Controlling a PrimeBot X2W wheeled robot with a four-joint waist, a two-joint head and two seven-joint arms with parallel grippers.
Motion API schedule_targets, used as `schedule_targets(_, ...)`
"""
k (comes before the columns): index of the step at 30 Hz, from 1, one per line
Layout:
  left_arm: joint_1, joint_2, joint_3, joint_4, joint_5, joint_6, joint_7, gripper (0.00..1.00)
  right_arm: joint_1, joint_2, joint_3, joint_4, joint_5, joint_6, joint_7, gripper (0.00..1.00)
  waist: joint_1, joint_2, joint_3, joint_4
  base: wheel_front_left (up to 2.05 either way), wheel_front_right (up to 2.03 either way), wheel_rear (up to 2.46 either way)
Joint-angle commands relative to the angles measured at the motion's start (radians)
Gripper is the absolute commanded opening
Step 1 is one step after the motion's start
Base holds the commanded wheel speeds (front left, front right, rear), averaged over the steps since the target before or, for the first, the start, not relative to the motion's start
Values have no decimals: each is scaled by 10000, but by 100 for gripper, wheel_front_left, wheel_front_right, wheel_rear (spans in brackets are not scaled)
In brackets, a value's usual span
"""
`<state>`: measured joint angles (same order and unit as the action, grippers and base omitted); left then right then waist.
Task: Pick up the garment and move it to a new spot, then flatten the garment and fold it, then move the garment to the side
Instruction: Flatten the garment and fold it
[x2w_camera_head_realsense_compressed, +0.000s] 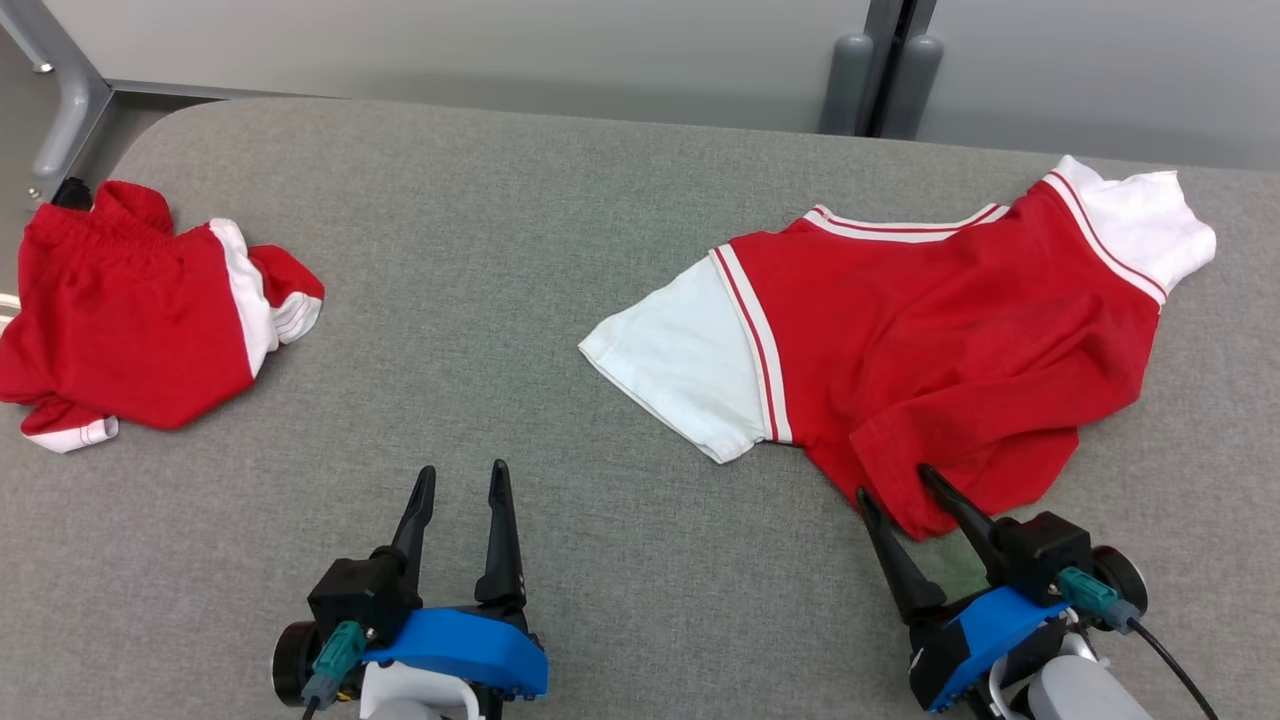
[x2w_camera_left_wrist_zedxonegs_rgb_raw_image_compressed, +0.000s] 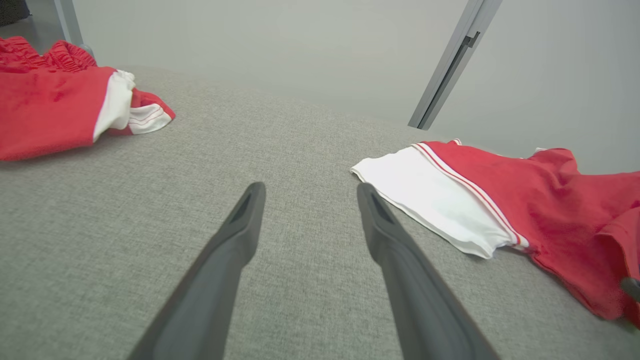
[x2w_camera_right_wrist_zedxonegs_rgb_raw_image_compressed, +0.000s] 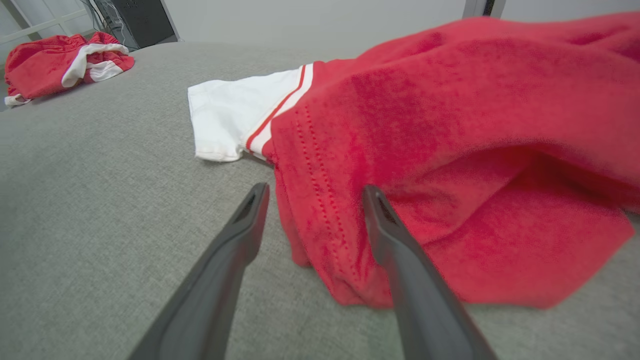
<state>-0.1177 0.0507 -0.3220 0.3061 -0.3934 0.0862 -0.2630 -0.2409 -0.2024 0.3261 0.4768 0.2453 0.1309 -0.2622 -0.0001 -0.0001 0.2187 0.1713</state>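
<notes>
Grey fabric-covered table (x2w_camera_head_realsense_compressed: 560, 200) carries two garments, both lying loose on the surface itself. The red-and-white T-shirt (x2w_camera_head_realsense_compressed: 950, 330) lies at the right, roughly spread but rumpled, its lower hem folded over. The right gripper (x2w_camera_head_realsense_compressed: 895, 482) stands fully open and holds nothing; its fingers straddle that hem fold. The left gripper (x2w_camera_head_realsense_compressed: 463, 468) stands fully open and empty over bare table. Red shorts (x2w_camera_head_realsense_compressed: 130, 320) lie bunched at the far left. Judged status: pick-up and relocating already made; flattening, folding and setting aside remain.

Grey fabric table (x2w_camera_head_realsense_compressed: 560, 250): red-white shirt (x2w_camera_head_realsense_compressed: 930, 340) right, red shorts (x2w_camera_head_realsense_compressed: 120, 320) left.
</notes>
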Motion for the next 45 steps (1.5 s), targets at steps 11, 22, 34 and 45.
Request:
schedule_targets(11,221,-8,174,89,179,-130,-27,100,-69,265,-1260,-874,364,-1,-37,0,1,1,-232,-276,0,0,0)
schedule_targets(22,380,-6,287,260,147,-253,-27,100,-125,-126,-3789,-2441,1433,0,-34,0,1,1,-792,-1009,0,0,0)
schedule_targets(34,81,-5,272,439,208,-280,-27,100,-1420,-1367,-6117,607,474,0,-34,100,1,1,-410,-1679,0,0,0)
schedule_targets(45,-94,-8,249,500,241,-195,-27,100,-872,-464,-6556,1475,-25,0,-34,100,1,1,-125,-1896,0,0,0)
